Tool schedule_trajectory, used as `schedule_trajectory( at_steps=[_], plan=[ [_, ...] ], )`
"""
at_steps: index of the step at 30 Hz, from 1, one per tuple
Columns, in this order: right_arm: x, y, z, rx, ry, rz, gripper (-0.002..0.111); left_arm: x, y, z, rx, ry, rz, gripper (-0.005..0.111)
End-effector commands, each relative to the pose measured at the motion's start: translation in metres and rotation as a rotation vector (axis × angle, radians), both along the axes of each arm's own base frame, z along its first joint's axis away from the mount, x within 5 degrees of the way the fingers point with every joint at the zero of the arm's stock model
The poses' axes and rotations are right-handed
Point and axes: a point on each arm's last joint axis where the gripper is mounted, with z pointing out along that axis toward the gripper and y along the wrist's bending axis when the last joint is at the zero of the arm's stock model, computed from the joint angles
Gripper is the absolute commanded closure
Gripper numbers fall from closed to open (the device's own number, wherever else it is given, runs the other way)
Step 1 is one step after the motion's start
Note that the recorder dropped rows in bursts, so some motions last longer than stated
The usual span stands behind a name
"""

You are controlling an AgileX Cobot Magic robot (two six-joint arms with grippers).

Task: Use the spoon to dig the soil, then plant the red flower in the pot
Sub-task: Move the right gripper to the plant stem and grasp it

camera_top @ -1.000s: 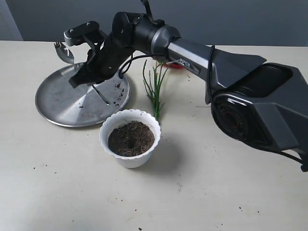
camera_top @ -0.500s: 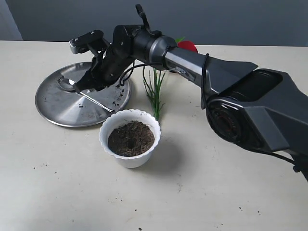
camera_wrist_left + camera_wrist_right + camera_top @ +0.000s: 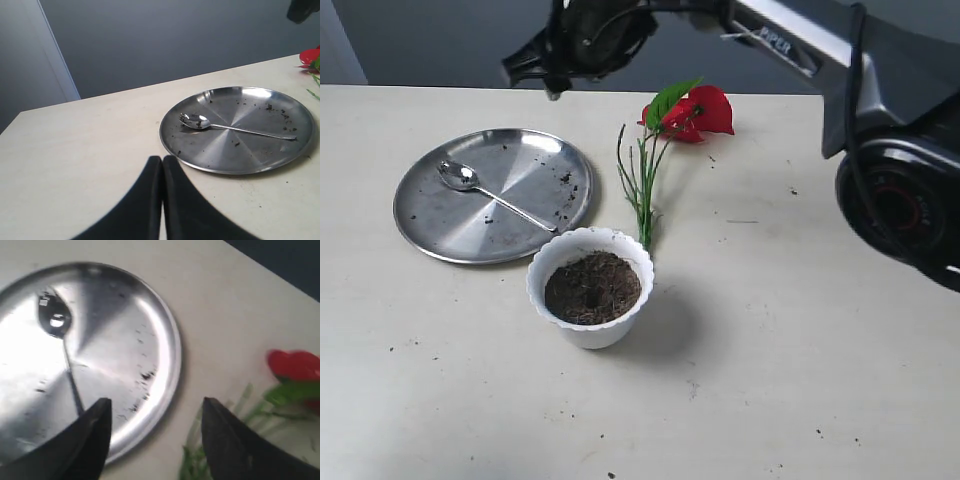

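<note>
ext: high front, wide | L wrist: low, table-level | R wrist: overhead, close | all share plate

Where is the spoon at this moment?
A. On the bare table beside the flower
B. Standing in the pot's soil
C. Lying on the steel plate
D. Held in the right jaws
C. The spoon lies flat on the steel plate, and the right gripper hangs open and empty above the plate's edge.

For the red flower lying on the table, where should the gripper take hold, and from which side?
Probably the bundled stems of the red flower, about midway, coming straight down from above. It lies flat, stem ends by the pot, blooms pointing away. The open right gripper hangs nearby; its fingers should close across the stems, avoiding leaf and blooms.
</note>
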Motion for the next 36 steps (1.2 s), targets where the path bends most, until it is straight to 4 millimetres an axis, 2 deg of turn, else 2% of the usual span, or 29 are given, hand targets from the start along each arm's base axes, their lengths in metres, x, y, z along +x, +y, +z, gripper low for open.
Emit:
schedule_trajectory(
  at_steps=[1, 4, 9, 13, 24, 36],
  plan=[
    [0.020, -0.038, 0.006, -0.023, 0.069, -0.238, 0.047, 0.000, 0.000, 0.000, -0.005, -0.010, -0.001, 0.106],
    [0.030, -0.045, -0.002, 0.039, 0.122, -0.303, 0.047, 0.000, 0.000, 0.000, -0.005, -0.010, -0.001, 0.106],
    [0.043, -0.050, -0.025, 0.148, 0.292, -0.335, 0.047, 0.000, 0.000, 0.000, -0.005, -0.010, -0.001, 0.106],
    [0.052, -0.058, -0.045, 0.157, 0.373, -0.366, 0.047, 0.000, 0.000, 0.000, -0.005, -0.010, -0.001, 0.106],
    [0.056, -0.066, -0.058, 0.072, 0.364, -0.405, 0.047, 0.000, 0.000, 0.000, -0.005, -0.010, -0.001, 0.106],
    [0.063, -0.063, -0.092, 0.056, 0.388, -0.460, 0.047, 0.000, 0.000, 0.000, -0.005, -0.007, -0.001, 0.106]
  ],
)
